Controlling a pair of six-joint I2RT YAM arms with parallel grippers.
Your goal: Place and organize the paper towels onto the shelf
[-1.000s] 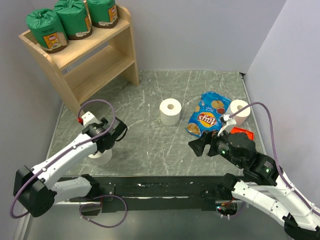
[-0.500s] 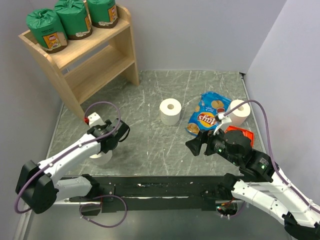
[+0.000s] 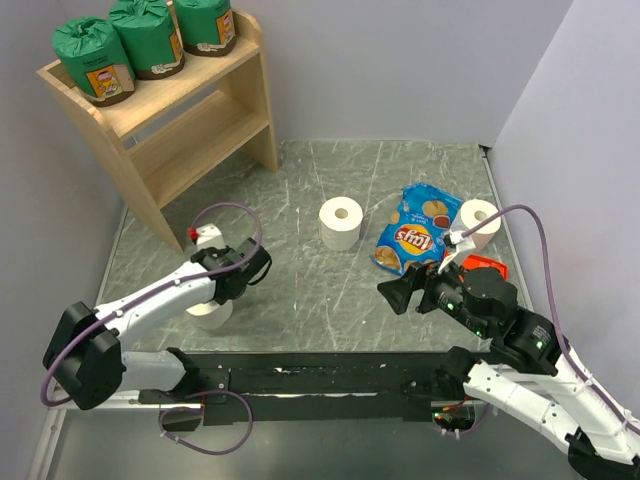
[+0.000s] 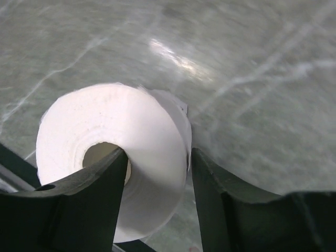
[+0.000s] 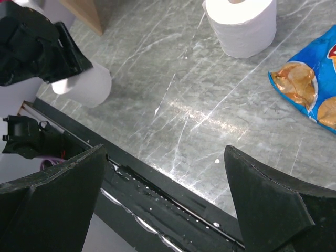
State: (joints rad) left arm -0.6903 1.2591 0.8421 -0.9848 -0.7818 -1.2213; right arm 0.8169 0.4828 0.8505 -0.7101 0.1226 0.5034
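Pinching the wall of a bare white hollow-cored paper towel roll (image 4: 131, 131), upright near the front edge of the grey marbled table (image 4: 252, 79), with the left black two-finger gripper (image 4: 157, 157); right black gripper (image 5: 164, 152) spread wide, empty, above it.

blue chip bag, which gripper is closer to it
Right. The right gripper is just on the near side of the blue chip bag; the left gripper is across the table, at a white roll.
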